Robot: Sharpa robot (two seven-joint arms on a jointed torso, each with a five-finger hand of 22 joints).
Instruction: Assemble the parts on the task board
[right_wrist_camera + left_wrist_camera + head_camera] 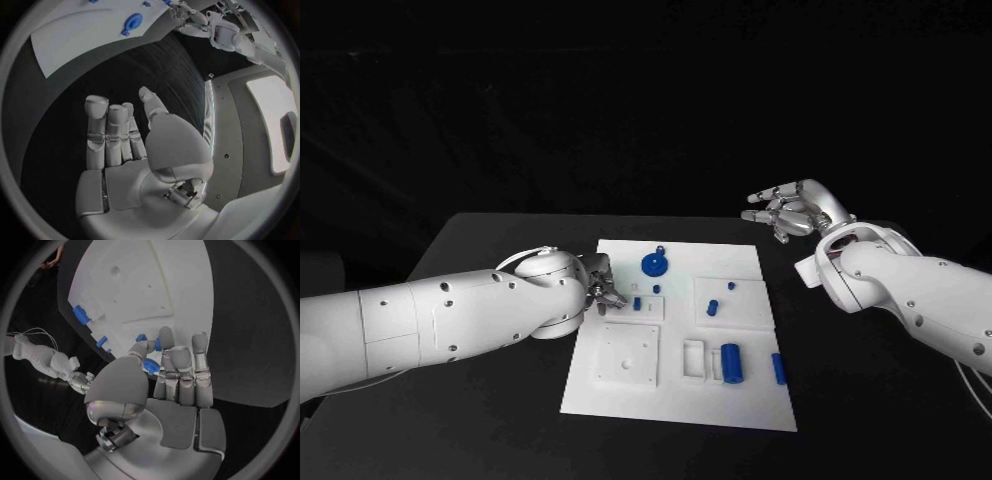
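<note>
The board [678, 395] lies on the worktop [488, 240] under the left hand [599, 283], which pinches a blue part [150, 365] at its fingertips; a loose pinch could drop or tilt it. The right hand [793, 211] hovers empty, fingers apart, well off.

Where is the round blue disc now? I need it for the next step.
In the head view the round blue disc lies at the board's far end, just beyond the left hand.

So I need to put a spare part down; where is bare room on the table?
Free: black table behind the left hand, and between the task board and right arm. Crowded: the board's middle, with blue parts.
</note>
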